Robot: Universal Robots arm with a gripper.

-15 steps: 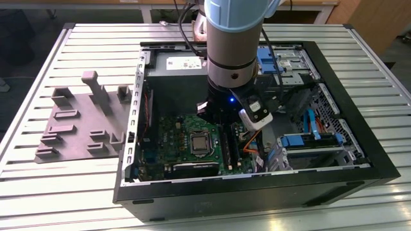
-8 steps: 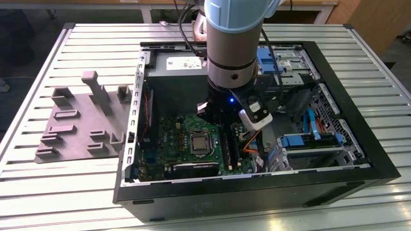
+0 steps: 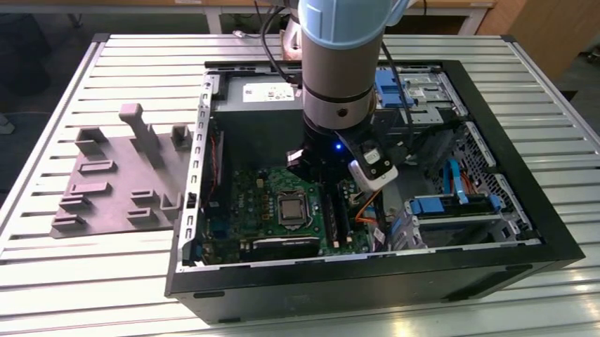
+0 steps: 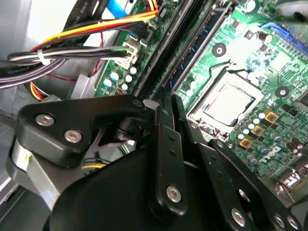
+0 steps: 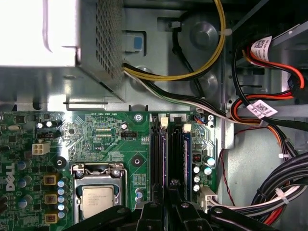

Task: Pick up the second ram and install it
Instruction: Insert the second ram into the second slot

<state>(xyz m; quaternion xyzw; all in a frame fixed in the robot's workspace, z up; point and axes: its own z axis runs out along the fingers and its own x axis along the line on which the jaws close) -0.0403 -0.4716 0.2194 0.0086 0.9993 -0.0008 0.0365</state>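
Pressing down over the motherboard's (image 5: 110, 139) slots, we keep the gripper (image 5: 166, 204) square; we cannot tell its grasp. The second ram (image 5: 175, 159) sits in its slot; even pressure seats it.

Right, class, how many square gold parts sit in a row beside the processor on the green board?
3, in a line beside the processor: first gold part, middle gold part, last gold part. More may be hidden.
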